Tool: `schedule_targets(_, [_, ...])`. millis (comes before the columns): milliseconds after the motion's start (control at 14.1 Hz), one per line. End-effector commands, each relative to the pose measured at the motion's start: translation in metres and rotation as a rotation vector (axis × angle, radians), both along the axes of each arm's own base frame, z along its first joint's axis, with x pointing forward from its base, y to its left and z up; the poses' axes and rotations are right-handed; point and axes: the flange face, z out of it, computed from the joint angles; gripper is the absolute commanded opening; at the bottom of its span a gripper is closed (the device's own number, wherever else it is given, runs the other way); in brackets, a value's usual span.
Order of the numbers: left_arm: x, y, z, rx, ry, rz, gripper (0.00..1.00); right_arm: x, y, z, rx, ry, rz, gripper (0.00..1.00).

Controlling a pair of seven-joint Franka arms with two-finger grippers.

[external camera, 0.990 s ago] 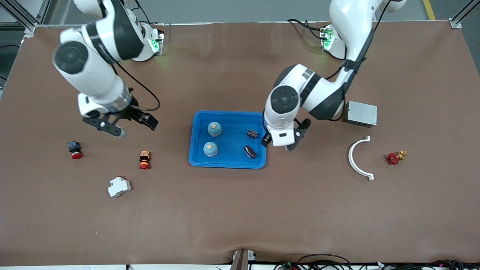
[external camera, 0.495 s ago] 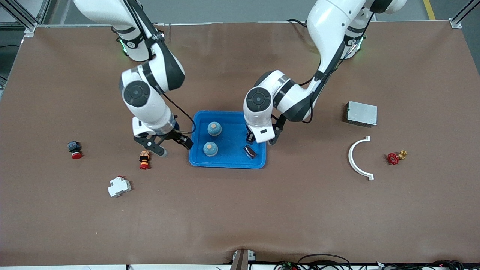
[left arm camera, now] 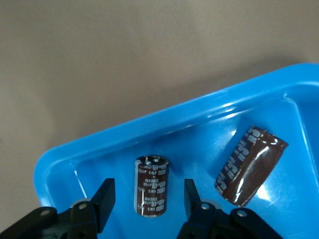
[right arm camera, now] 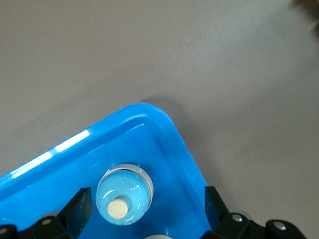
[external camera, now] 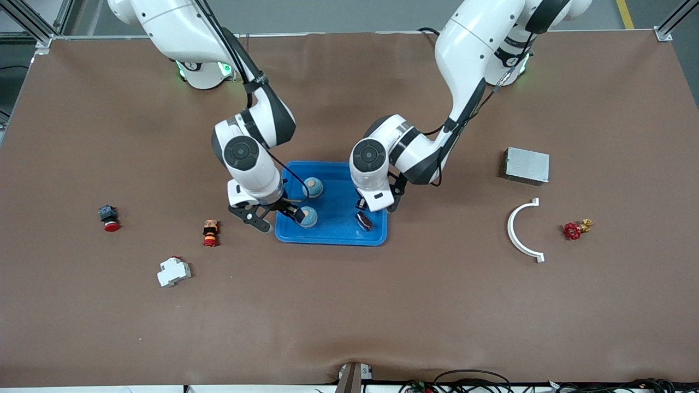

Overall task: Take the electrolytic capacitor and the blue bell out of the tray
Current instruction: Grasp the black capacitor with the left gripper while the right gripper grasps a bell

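Brown capacitor (left arm camera: 151, 186) on its side in blue tray (left arm camera: 149, 130); left gripper (left arm camera: 147, 205) fingers apart, straddling it, not touching. Right gripper (right arm camera: 145, 208) fingers wide apart above blue bell (right arm camera: 123, 195).

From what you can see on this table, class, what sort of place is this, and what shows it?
Probably a robotics lab test bench: a brown mat-covered table with a metal frame at its corners, a blue tray holding capacitors and bells, and loose industrial parts such as a red valve.
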Motion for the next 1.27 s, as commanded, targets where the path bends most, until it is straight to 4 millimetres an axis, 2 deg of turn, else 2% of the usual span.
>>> schedule_targets(0, [-0.001,-0.005,-0.013,-0.008,-0.017,0.014,0.64,0.003,0.022,-0.01,0.004,0.002,-0.027,1.0])
schedule_targets(71, [-0.003,-0.007,-0.014,-0.006,-0.017,0.01,0.63,0.0,0.029,-0.015,-0.001,0.005,-0.033,1.0])
schedule_targets(212, [-0.002,-0.006,-0.015,0.005,-0.027,-0.002,0.51,-0.007,0.041,-0.025,-0.012,0.011,-0.021,1.0])
schedule_targets(283, [-0.002,-0.006,-0.015,0.007,-0.029,-0.006,0.38,-0.01,0.044,-0.03,-0.017,0.015,-0.013,1.0])
schedule_targets(354, [-0.002,-0.007,-0.013,0.006,-0.032,-0.009,0.16,-0.011,0.046,-0.031,-0.019,0.015,-0.009,1.0])
schedule_targets(424, [-0.001,-0.006,-0.009,0.008,-0.035,-0.01,0.0,-0.012,0.046,-0.034,-0.023,0.018,-0.007,1.0])
schedule_targets(566, [0.006,0.001,0.005,0.031,-0.045,-0.008,0.0,-0.013,0.047,-0.036,-0.025,0.019,-0.005,1.0])
schedule_targets(778, [0.021,0.017,0.064,0.075,-0.093,-0.028,0.0,-0.011,0.049,-0.039,-0.028,0.015,0.0,1.0])
schedule_targets(1061, [0.066,0.089,0.138,0.084,-0.108,0.053,0.0,-0.006,0.052,-0.047,-0.029,0.014,0.001,1.0])
schedule_targets(1132, [0.079,0.114,0.15,0.087,-0.108,0.071,0.0,-0.006,0.052,-0.047,-0.03,0.013,-0.001,1.0])
schedule_targets(1202, [0.085,0.13,0.159,0.09,-0.102,0.063,0.0,-0.006,0.052,-0.047,-0.029,0.014,0.001,1.0])
